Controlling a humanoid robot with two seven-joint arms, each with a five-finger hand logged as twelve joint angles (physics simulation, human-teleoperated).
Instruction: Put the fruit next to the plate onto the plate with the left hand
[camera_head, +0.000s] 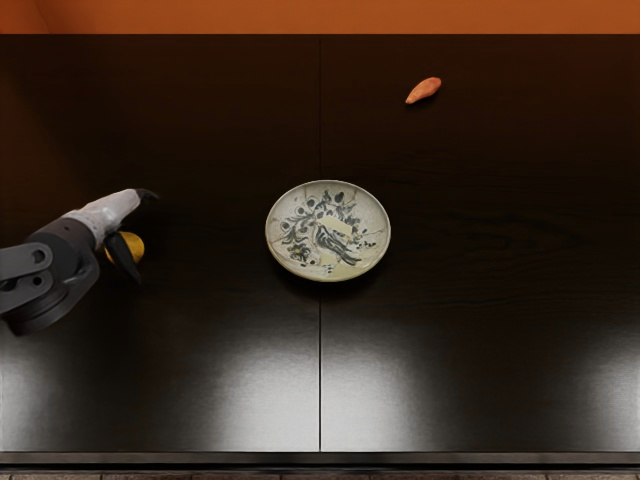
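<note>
Well left of the plate, the yellow fruit lies half hidden under the left hand; whether it is gripped I cannot tell. Probably light, firm, smooth, apt to roll: clasp it across its middle.

The surface is near-black wood with faint grain and pale glossy patches along its near side. The plate is cream, painted with loose dark blue-grey brushwork and touches of yellow. At the left, the fruit is yellow-orange. The left hand is pale grey-white and black, on a dark grey arm. Far right lies a small orange-red piece. An orange band runs along the far edge.
</note>
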